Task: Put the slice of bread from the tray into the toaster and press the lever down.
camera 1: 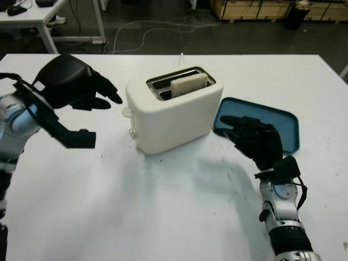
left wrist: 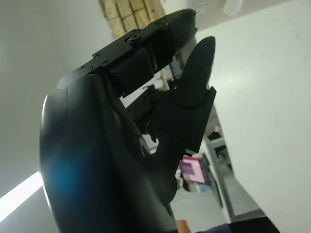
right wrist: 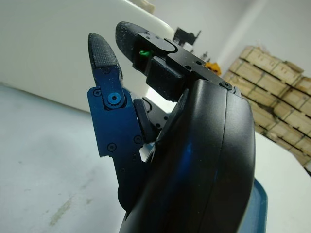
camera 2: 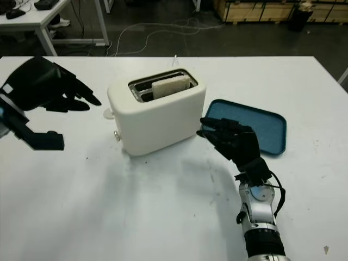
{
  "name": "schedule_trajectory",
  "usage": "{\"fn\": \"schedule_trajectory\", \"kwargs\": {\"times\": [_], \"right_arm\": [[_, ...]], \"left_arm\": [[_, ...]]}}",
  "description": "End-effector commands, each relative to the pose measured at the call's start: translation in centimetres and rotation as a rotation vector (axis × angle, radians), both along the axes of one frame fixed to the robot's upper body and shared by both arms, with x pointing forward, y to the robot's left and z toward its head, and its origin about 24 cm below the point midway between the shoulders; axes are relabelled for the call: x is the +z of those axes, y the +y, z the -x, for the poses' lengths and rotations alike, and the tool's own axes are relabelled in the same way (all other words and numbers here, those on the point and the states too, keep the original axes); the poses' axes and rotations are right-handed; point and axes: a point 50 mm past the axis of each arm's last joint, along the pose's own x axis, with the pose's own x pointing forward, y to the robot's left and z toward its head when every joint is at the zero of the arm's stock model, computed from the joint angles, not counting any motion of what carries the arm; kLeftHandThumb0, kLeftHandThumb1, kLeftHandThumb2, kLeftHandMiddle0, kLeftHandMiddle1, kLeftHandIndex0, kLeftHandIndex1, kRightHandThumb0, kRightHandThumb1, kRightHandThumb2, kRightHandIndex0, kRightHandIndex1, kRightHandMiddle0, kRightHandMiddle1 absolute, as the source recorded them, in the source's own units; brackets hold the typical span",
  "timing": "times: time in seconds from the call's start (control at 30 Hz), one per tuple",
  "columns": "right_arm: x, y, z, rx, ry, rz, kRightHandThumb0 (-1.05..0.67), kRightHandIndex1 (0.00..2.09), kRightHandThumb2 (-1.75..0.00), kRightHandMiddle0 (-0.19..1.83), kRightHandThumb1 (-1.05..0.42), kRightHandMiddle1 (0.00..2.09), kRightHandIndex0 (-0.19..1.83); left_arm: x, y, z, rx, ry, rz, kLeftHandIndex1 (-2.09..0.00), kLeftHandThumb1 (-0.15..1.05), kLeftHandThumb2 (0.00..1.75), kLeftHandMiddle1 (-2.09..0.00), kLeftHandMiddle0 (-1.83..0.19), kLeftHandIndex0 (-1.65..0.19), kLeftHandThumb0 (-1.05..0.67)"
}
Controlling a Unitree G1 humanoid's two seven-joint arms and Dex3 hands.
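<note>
A cream toaster [camera 1: 174, 111] stands mid-table with a slice of bread [camera 1: 188, 85] upright in its near slot, the top edge sticking out. Its lever [camera 1: 126, 112] is a small knob on the left end face. My left hand [camera 1: 103, 92] hovers open above the table, left of the toaster, fingertips pointing at that end. My right hand [camera 1: 239, 128] is open to the right of the toaster, over the near-left corner of the blue tray [camera 1: 277, 122], which holds nothing.
The white table [camera 1: 163, 206] stretches wide in front of the toaster. The toaster's cord [camera 1: 180, 57] runs off the far edge. Beyond it are a dark floor with cables, another table [camera 1: 32, 16] and wooden crates [camera 1: 261, 8].
</note>
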Motion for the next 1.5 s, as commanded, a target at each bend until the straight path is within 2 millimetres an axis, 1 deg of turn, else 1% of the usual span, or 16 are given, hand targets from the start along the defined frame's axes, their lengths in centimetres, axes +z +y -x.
{"fn": "schedule_trajectory", "kwargs": {"times": [0.0,0.1,0.13,0.17,0.27,0.5,0.67,0.87,0.97,1.07,1.27,1.47], "right_arm": [[0.1,0.4,0.0,0.023,0.008,0.005,-0.47,0.05,0.00,1.10,-0.88,0.00,1.18],[0.1,0.5,0.1,0.038,0.011,0.007,-0.48,0.04,0.00,1.10,-0.88,0.00,1.17],[0.1,0.5,0.1,0.041,0.012,0.006,-0.48,0.04,0.00,1.10,-0.87,0.00,1.18],[0.0,0.5,0.1,0.042,0.013,0.005,-0.48,0.04,0.00,1.10,-0.87,0.00,1.18],[0.1,0.5,0.1,0.041,0.015,0.013,-0.50,0.04,0.00,1.10,-0.87,0.00,1.18],[-0.1,0.5,0.1,0.046,0.029,-0.001,-0.50,0.03,0.00,1.10,-0.87,0.00,1.17],[0.0,0.4,0.1,0.054,0.025,0.004,-0.50,0.02,0.00,1.09,-0.88,0.00,1.17],[0.0,0.5,0.0,0.052,0.035,-0.009,-0.49,0.02,0.00,1.08,-0.88,0.00,1.17],[-0.2,0.5,0.0,0.048,0.045,-0.006,-0.47,0.03,-0.01,1.07,-0.89,0.00,1.19],[-0.3,0.6,0.1,0.031,0.053,0.006,-0.44,0.04,0.00,1.07,-0.89,0.00,1.21],[-0.4,0.7,0.2,0.009,0.078,0.062,-0.41,0.05,0.00,1.08,-0.87,0.01,1.26],[-0.3,0.9,0.2,0.038,0.080,0.080,-0.38,0.05,0.00,1.09,-0.86,0.00,1.26]], "left_arm": [[0.0,-0.5,-0.5,-0.012,-0.001,-0.004,-0.02,0.77,0.00,-1.19,-1.09,-1.31,-0.33],[-0.4,-0.6,-0.8,-0.018,-0.017,0.028,-0.03,0.77,0.00,-1.27,-1.09,-1.34,-0.33],[-0.5,-0.6,-0.9,-0.014,-0.023,0.031,-0.03,0.77,0.00,-1.27,-1.09,-1.35,-0.35],[-0.6,-0.5,-0.9,-0.010,-0.028,0.031,-0.03,0.78,0.00,-1.21,-1.10,-1.37,-0.38],[-0.8,-0.4,-1.0,0.001,-0.028,0.012,-0.03,0.78,0.00,-1.15,-1.11,-1.38,-0.39],[-0.6,-0.2,-1.4,0.005,0.042,-0.027,0.00,0.81,0.01,-1.13,-1.09,-1.35,-0.37],[-0.9,-0.3,-1.6,-0.002,0.090,-0.071,0.00,0.83,0.01,-1.15,-1.07,-1.34,-0.38],[-0.7,-0.5,-1.8,-0.035,0.125,-0.106,0.00,0.84,0.01,-1.07,-1.08,-1.33,-0.36],[-0.7,-0.7,-1.9,-0.043,0.104,-0.124,0.00,0.86,0.00,-0.94,-1.11,-1.32,-0.40],[-0.8,-0.8,-2.0,-0.052,0.098,-0.130,0.00,0.87,0.01,-0.88,-1.14,-1.32,-0.41],[-1.0,-0.9,-2.1,-0.065,0.098,-0.118,-0.01,0.88,0.01,-0.93,-1.17,-1.34,-0.41],[-1.1,-0.9,-2.2,-0.068,0.090,-0.112,0.00,0.89,0.00,-0.93,-1.14,-1.29,-0.40]]}}
